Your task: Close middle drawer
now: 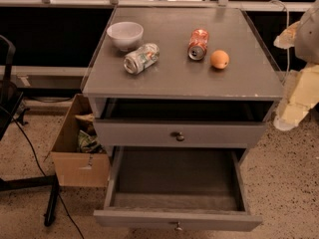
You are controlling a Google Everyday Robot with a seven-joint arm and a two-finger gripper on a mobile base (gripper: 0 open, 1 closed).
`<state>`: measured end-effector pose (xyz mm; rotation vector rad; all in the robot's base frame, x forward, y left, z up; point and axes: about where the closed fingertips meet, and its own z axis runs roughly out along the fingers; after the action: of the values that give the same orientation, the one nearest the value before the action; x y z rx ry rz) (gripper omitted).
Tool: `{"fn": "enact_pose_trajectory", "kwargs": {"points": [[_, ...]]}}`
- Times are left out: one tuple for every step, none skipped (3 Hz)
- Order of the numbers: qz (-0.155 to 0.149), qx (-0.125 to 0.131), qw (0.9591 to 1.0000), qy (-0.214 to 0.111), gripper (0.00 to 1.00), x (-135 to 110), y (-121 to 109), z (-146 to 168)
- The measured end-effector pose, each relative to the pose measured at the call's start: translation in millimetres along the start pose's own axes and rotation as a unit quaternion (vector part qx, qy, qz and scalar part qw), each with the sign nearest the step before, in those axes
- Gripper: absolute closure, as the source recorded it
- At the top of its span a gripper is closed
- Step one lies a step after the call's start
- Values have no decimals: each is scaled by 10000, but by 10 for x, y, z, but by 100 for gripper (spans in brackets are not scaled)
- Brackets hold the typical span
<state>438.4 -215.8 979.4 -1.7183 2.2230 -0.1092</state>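
Camera view looks down on a grey wooden cabinet [99,86] that fills the centre of the frame. Its flat top serves as a counter [179,78]. The middle drawer [149,218], a wide shallow grey tray with a flat front and a small round knob [178,227], is pulled far out toward the bottom of the frame, and its bare grey floor is in full view. Above it, the taller-fronted upper drawer [139,133] with its own round knob [179,136] stands a little way out, leaving a dark gap under the counter edge. On the counter, a small white round bowl [125,35] sits at the upper left, and just beside it to the lower right a crushed silver-and-green drink can [141,58] lies on its side. An orange-red soda can [198,44] lies on its side right of centre, with a round orange fruit [220,59] near it on the right. The robot's cream-and-white gripper [298,96] shows as a blur at the right edge of the frame, beside the counter's right side and apart from both drawers; whether it is open or closed I cannot tell. At the lower left an open brown cardboard box [79,166] sits on the speckled floor [284,183] against the cabinet's side, and a black cable [30,148] trails across the floor to its left.
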Motion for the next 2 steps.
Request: {"fn": "enact_pose_trajectory", "kwargs": {"points": [[9, 18, 10000, -10, 2, 2, 4, 2], [36, 66, 10000, -39, 25, 9, 18, 9]]}}
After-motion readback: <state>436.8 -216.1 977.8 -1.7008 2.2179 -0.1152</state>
